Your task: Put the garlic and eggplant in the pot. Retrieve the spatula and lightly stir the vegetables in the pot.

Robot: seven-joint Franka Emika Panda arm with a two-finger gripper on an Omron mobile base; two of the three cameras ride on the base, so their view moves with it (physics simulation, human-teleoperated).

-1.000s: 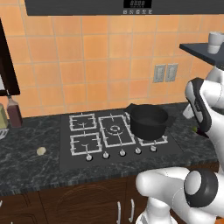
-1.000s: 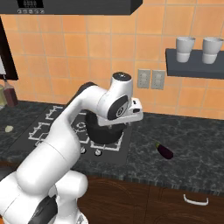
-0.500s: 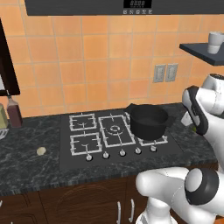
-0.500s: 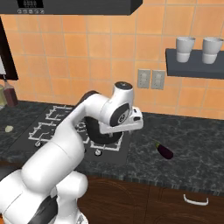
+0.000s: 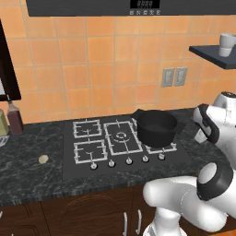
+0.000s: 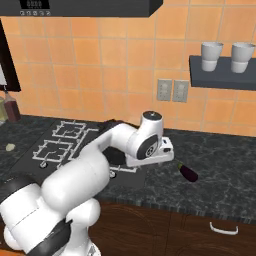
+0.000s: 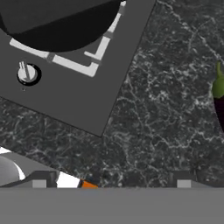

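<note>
Gripper state cannot be told: in the hand view only the grey bases of the two fingers (image 7: 183, 183) are seen at the bottom edge, set well apart, and the tips themselves are not made out. In the right base view the hand is held low over the dark speckled counter (image 6: 220, 165), just to the right of the stove (image 6: 65, 145), with the white wrist joint in front of it; nothing is seen held.

Ahead of the hand and to its right, the eggplant (image 7: 218, 98) is seen at the right edge of the hand view, its green stem end uppermost and its dark purple body cut off by the frame. In the right base view the eggplant (image 6: 188, 172) is shown lying on the counter just beside the hand, on its far-right side, apart from it.

To the upper left of the hand view the pot (image 7: 57, 22) is seen as a black curved mass resting on a pale burner grate (image 7: 94, 59), with one stove knob (image 7: 27, 73) below it on the grey stove panel. In the left base view the pot (image 5: 156, 127) stands on the right side of the stove.

The garlic (image 5: 43, 159) is found well away from the hand, on the counter left of the stove. A dark bottle (image 5: 14, 117) stands at the far left against the tiled wall. Two white cups (image 6: 212, 56) sit on a dark shelf above and to the right.
</note>
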